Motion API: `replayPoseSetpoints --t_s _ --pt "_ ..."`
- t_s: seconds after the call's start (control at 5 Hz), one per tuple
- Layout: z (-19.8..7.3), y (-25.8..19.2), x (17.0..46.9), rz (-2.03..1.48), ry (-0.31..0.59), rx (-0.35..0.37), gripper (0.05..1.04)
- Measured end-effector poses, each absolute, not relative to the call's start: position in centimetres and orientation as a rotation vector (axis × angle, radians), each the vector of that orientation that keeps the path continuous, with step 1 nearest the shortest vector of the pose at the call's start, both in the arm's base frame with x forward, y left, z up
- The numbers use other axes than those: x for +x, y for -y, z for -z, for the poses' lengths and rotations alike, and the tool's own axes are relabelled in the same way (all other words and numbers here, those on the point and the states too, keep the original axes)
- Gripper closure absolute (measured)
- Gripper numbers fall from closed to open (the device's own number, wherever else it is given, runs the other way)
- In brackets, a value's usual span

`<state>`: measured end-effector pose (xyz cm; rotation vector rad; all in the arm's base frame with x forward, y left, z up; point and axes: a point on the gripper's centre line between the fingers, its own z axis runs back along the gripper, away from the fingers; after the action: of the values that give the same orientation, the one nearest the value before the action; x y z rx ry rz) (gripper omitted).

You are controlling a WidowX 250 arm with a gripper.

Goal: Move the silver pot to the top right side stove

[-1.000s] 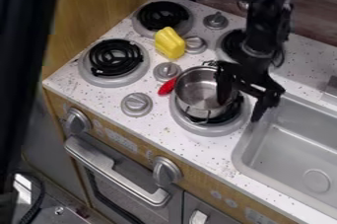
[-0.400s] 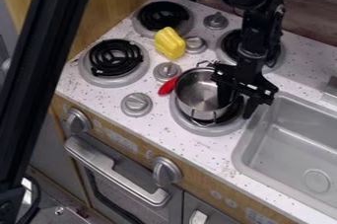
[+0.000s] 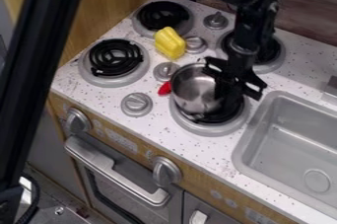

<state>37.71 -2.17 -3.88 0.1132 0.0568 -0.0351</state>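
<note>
The tool [image 3: 227,93] is hanging at the silver pot's [image 3: 192,91] right side; whether it is gripping, I cannot tell. The pot is overlapping the front right burner [image 3: 212,130], partly hiding a red object [image 3: 164,89]. Beyond, a yellow object [image 3: 170,43] is lying on the desk [image 3: 159,117].

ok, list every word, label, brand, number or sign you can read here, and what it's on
None readable.
Pale marks on the wood-look front panel, between the left front knob and right front knob: look like print, too small and blurred.
More marks further right along that panel: same, can't be read.
</note>
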Motion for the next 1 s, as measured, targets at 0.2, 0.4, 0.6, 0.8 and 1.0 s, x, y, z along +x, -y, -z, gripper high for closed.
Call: replayPoseSetpoints --t_s 0.2,0.4,0.6,0.8,1.0 --pt "0.7 1.0 38.4 0.064 0.017 0.151 1.008" --pt "-0.7 0.7 39.2 0.132 0.072 0.163 1.014" --pt "-1.5 1.1 40.9 0.231 0.146 0.165 1.014" --pt "-1.3 2.3 43.0 0.307 0.196 0.156 1.014" --pt "0.9 3.8 44.5 0.371 0.176 0.171 1.014"
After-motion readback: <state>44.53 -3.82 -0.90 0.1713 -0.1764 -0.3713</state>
